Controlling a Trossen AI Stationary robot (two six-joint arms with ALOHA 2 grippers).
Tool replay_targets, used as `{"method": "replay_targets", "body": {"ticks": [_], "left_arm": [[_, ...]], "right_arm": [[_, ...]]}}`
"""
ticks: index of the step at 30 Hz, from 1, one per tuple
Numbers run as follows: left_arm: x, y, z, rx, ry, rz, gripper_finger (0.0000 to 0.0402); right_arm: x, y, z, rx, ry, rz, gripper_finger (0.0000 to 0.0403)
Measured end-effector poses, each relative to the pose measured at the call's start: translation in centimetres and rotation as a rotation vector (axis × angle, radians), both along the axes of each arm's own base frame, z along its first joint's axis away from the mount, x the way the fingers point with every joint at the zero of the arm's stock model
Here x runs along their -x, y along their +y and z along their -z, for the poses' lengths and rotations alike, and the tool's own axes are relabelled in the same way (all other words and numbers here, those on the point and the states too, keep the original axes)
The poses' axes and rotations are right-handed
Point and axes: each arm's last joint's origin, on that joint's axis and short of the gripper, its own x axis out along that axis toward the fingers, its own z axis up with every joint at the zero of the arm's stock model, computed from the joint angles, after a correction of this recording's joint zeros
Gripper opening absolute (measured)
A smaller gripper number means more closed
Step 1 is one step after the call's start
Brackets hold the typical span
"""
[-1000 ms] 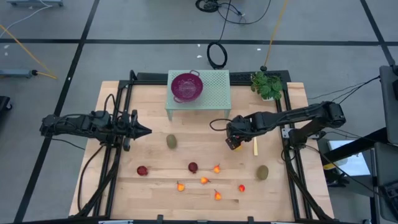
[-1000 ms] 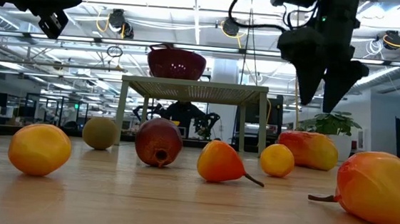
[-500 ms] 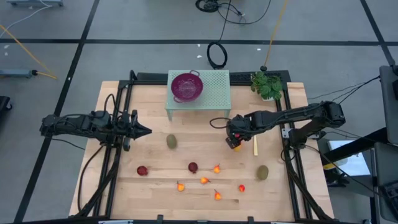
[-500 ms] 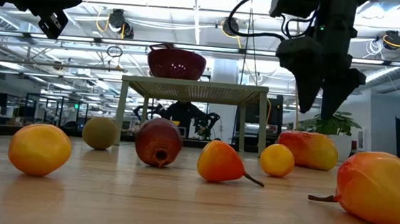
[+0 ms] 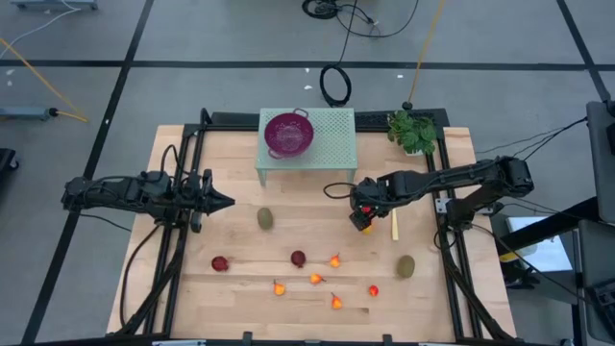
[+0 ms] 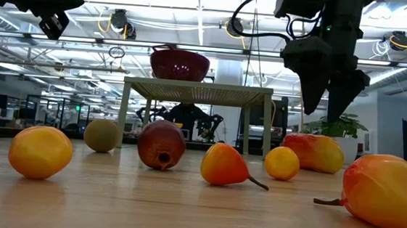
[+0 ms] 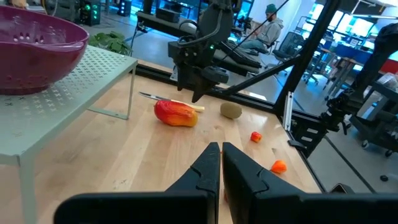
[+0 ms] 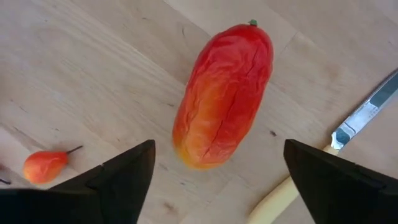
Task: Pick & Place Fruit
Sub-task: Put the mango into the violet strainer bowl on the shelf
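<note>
A red-orange fruit (image 8: 224,93) lies by a yellow-handled knife (image 8: 323,158); the perforated bowl (image 7: 34,53) is purple.

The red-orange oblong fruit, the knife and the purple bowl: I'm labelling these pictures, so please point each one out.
red-orange oblong fruit (image 8: 222,96), right wrist view, middle of its wrinkled skin.
knife (image 8: 283,194), right wrist view, on its yellow handle.
purple bowl (image 5: 289,133), high view, inside of the bowl.

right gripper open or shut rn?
Open. The right gripper has its fingers spread wide either side of the red-orange fruit, above it, not touching.
</note>
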Motion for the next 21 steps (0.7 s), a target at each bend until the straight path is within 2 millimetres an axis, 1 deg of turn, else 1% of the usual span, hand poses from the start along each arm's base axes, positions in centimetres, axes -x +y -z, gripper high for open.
{"method": "replay_targets", "body": {"ticks": [4, 6, 18, 21], "left_arm": [[0.00, 0.02, 0.00, -0.001, 0.000, -0.006, 0.0017], [0.00, 0.02, 0.00, -0.001, 0.000, -0.006, 0.0017], [0.00, 0.02, -0.01, 0.004, 0.000, -0.007, 0.0017], [0.00, 0.02, -0.01, 0.004, 0.000, -0.006, 0.0017]], "right_arm": [[-0.37, 0.00, -0.07, 0.003, -0.038, -0.003, 0.0391], [-0.55, 0.00, -0.12, 0.004, -0.058, -0.004, 0.0397], [-0.58, -0.01, -0.12, 0.018, -0.058, -0.058, 0.0399], [-0.48, -0.02, 0.22, 0.018, -0.055, -0.056, 0.0399]]}}
